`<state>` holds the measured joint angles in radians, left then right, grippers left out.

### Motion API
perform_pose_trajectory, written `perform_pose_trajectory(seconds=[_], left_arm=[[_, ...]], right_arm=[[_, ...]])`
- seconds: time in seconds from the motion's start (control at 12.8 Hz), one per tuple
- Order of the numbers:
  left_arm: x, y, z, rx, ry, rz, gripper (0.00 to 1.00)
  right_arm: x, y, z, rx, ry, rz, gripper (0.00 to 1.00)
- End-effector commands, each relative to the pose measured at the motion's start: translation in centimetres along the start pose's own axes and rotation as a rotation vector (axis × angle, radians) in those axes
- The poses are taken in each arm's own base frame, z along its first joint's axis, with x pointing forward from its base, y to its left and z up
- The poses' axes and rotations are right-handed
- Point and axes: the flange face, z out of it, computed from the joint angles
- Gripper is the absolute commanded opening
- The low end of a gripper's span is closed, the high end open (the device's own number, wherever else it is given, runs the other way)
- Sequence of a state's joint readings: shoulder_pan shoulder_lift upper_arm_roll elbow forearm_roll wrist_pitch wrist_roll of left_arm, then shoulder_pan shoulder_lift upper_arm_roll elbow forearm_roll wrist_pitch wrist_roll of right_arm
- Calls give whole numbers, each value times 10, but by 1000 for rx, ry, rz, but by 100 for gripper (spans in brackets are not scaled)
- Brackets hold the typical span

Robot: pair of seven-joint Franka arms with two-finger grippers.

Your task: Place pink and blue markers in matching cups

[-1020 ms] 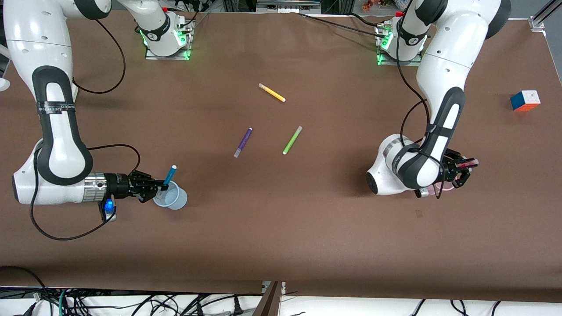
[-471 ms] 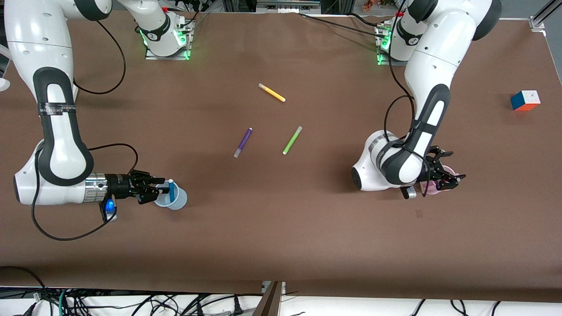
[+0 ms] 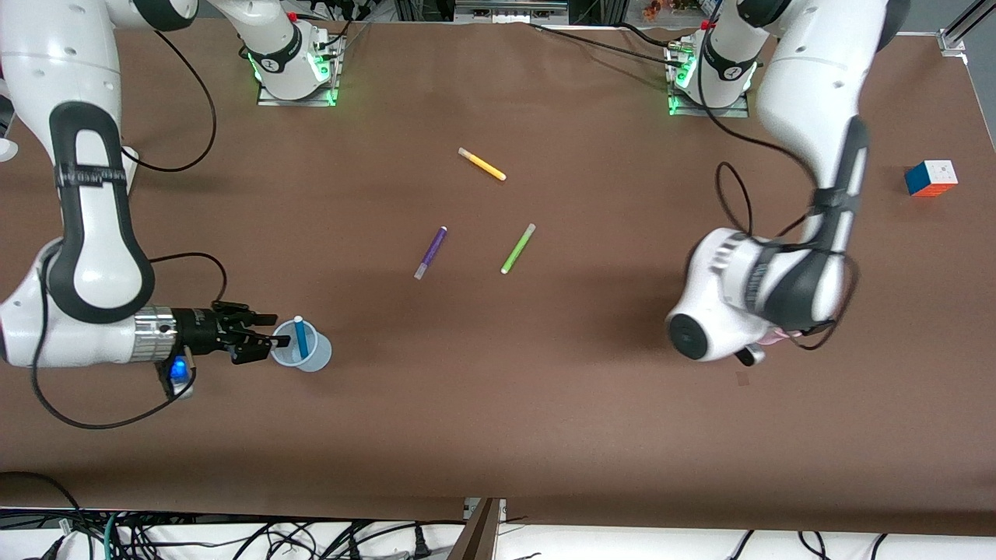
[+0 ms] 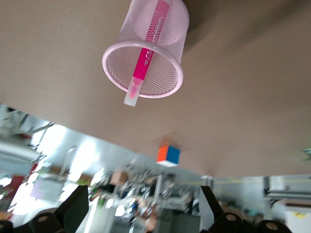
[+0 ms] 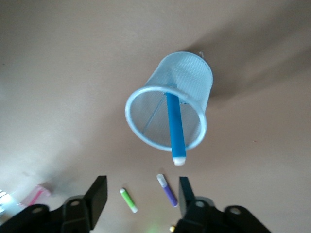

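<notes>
The blue marker (image 3: 301, 339) stands tilted in the pale blue cup (image 3: 313, 356), cap end down. My right gripper (image 3: 261, 336) is open and empty beside that cup, toward the right arm's end of the table. In the right wrist view the blue marker (image 5: 175, 128) leans in the blue cup (image 5: 146, 104) ahead of the open right gripper (image 5: 142, 196). In the left wrist view the pink marker (image 4: 145, 65) stands in the pink cup (image 4: 170, 29), clear of my open, empty left gripper (image 4: 141, 213). In the front view the left arm hides all but a sliver of the pink cup (image 3: 775, 336).
A purple marker (image 3: 430, 252), a lime-green marker (image 3: 517, 248) and a yellow marker (image 3: 482, 164) lie mid-table. A colour cube (image 3: 931, 178) sits near the left arm's end; it also shows in the left wrist view (image 4: 168, 155).
My right gripper let the blue marker drop into the blue cup and backed away. My left gripper let go of the pink marker into the pink cup, and the left arm swung over it.
</notes>
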<state>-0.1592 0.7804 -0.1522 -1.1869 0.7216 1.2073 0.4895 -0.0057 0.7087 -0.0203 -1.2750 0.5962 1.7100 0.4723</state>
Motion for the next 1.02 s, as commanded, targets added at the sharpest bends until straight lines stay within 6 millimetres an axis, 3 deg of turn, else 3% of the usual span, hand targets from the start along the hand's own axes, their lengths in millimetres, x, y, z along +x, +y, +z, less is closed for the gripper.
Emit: perform_pose_trajectory(seconds=[0.0,0.08,0.24,0.39,0.63,0.78,0.94], left_arm=[[-46,-34,-2,-199,146,-103,100],[-55,-40,-3,-283,214,-148,100],[-85,-60,-12,-405,377,-243,100],[-118,-76,-16,-421,431,-290,100],[-170,-84,-53,-394,578,-363,100],[-193,-90,-67,-426,691,-384,100],[-225,-89,-79,-421,783,-423,100]], right_arm=[[-55,-14,-48,-113,34,-57,91],[-74,-12,-72,-190,78,-90,97],[-125,-22,-101,-362,138,-227,98],[-174,-27,-118,-475,132,-280,98],[-241,-22,-156,-558,138,-300,99],[-279,-13,-156,-653,133,-309,99],[-293,1,-153,-665,139,-309,99]])
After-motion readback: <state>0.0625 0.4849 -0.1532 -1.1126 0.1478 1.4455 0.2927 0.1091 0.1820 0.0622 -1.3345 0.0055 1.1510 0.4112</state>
